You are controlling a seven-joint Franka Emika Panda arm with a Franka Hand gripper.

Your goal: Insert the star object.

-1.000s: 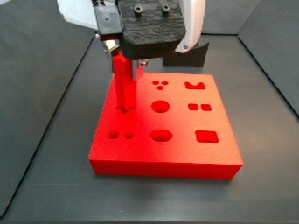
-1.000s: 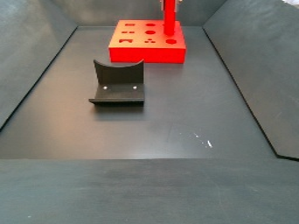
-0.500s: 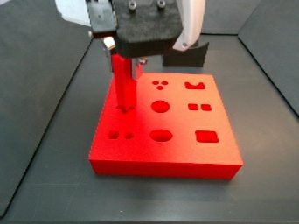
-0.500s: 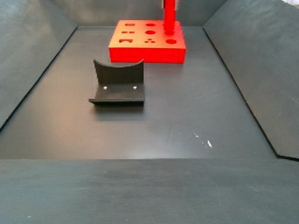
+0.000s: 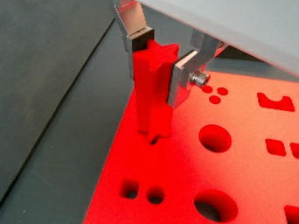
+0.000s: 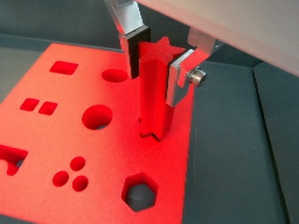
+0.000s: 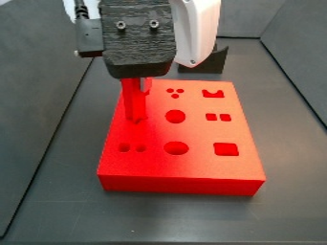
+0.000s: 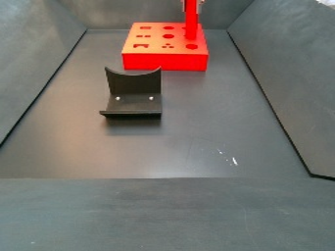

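Observation:
The star object is a slim bright red peg with a star-shaped top, standing upright with its lower end at the top of a hole of the big flat red block, not yet in it. It also shows in the wrist view and in both side views. My gripper is shut on the peg near its top, silver fingers on either side. In a side view the gripper body hangs low over the block's far left part. The hole's rim is hidden by the peg.
The block has several other shaped holes: round ones, squares and small dots. The dark fixture stands on the dark floor apart from the block. Grey walls slope up around the floor.
The gripper and the peg are at about the same height as a second ago. The block and the fixture have not moved.

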